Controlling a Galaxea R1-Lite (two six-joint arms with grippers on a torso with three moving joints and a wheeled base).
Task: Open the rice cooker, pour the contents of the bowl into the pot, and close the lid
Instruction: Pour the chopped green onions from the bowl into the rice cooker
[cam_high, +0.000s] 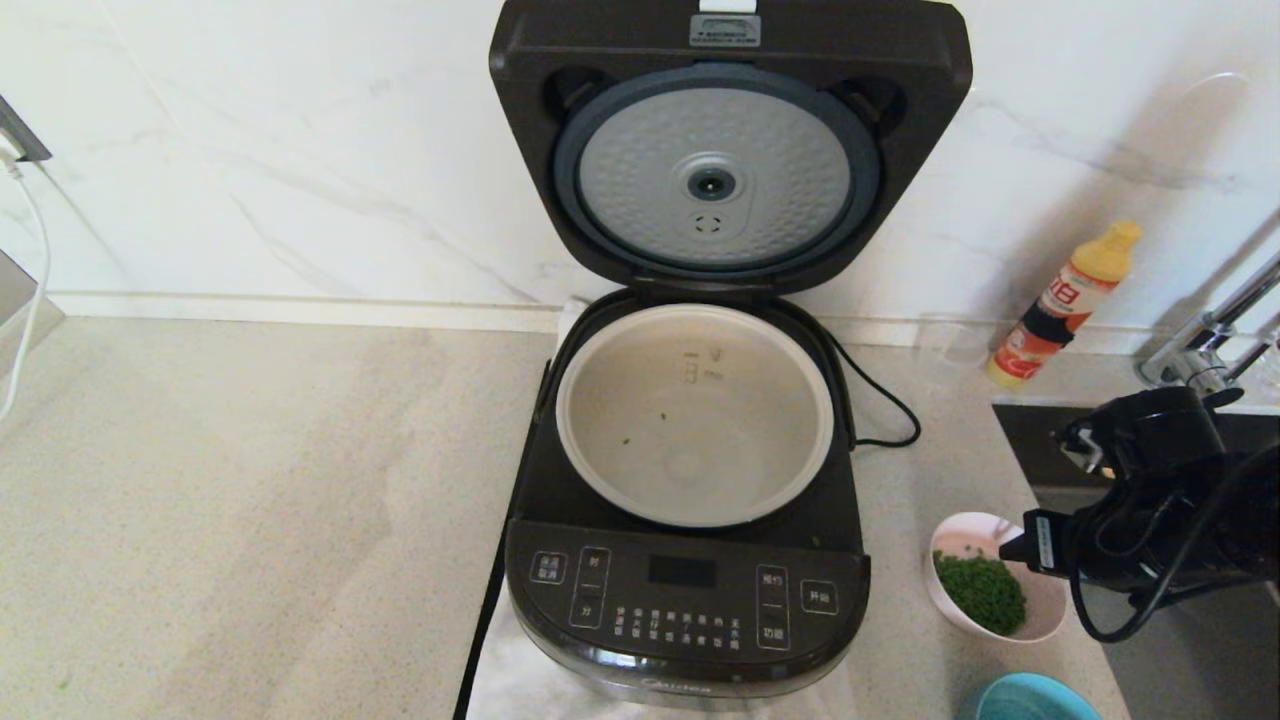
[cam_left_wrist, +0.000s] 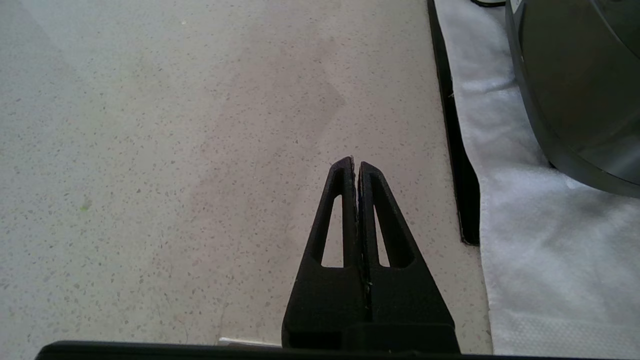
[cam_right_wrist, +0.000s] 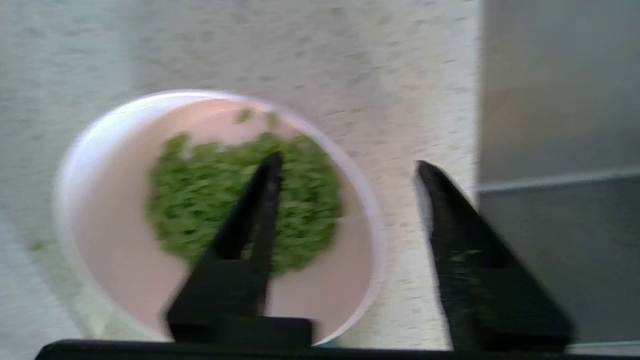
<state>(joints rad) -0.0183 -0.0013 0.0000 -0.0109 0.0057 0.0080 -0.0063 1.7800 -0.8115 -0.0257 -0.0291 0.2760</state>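
Nearest the robot, a turquoise dish (cam_high: 1030, 698) peeks in at the lower edge of the head view, on the right side of the speckled counter (cam_high: 250, 520). Just beyond it sits the small pink bowl (cam_high: 1040, 612), holding a heap of chopped green bits (cam_high: 982, 590). The right gripper (cam_right_wrist: 345, 172) hangs over the bowl's right rim with its fingers spread apart: in the right wrist view one finger (cam_right_wrist: 255, 220) stands above the greens inside the bowl and the other (cam_right_wrist: 465, 240) stands outside the rim over the counter, and neither is seen pressing on the rim, so nothing is grasped. The left gripper (cam_left_wrist: 356, 165) is parked low over bare counter to the left of the rice cooker, its fingers pressed together on nothing, with a white cloth (cam_left_wrist: 525, 240) and the cooker's dark side just beside it. The rice cooker (cam_high: 686, 600) stands in the middle of the counter, button panel facing the robot. Behind the panel the pot (cam_high: 600, 440) sits in the cooker body, pale and nearly bare apart from a few green specks on its floor. The lid (cam_high: 930, 150) stands upright at the back, swung fully open, its dimpled silver plate facing forward. The black power cord (cam_high: 885, 410) loops out to the right, and further back a yellow-capped bottle (cam_high: 1065, 305) leans by the marble wall (cam_high: 300, 150), next to a chrome tap (cam_high: 1215, 335).
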